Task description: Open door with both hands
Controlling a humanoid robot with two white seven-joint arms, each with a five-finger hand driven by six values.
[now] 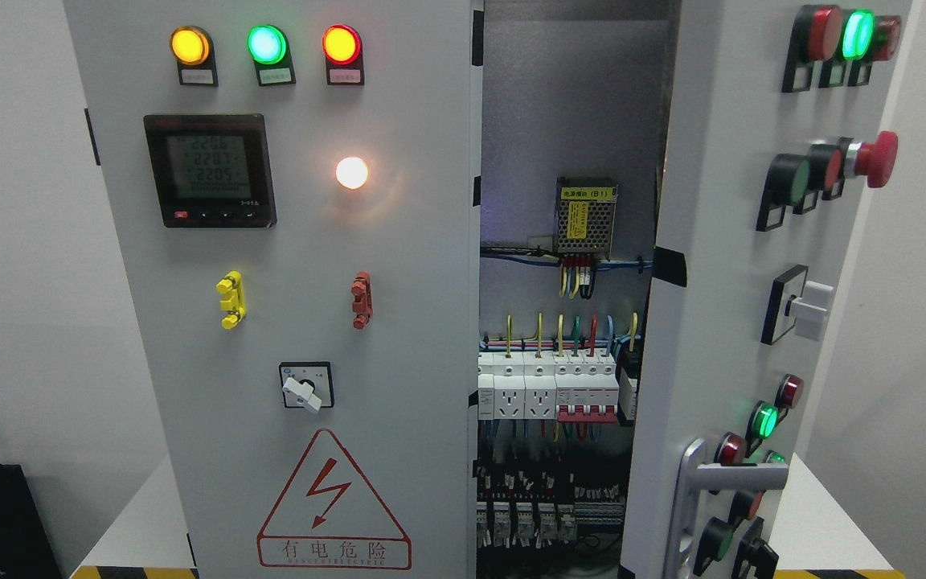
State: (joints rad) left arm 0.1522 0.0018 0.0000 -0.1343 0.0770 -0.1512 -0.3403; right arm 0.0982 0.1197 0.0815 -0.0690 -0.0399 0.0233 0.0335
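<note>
An electrical lab or test room is suggested: a grey control cabinet (286, 322) with indicator lamps (267, 44), a digital meter (210, 170) and exposed circuit breakers (547, 390), set against plain white walls (21, 281).

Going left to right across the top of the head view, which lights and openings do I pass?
Yellow light → green light → red light on the left door → open gap → lights on the swung-open right door.

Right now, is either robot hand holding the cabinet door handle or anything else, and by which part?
Nothing is seen held: neither robot hand is in the head view. The right door stands partly open and its silver handle is free.
</note>
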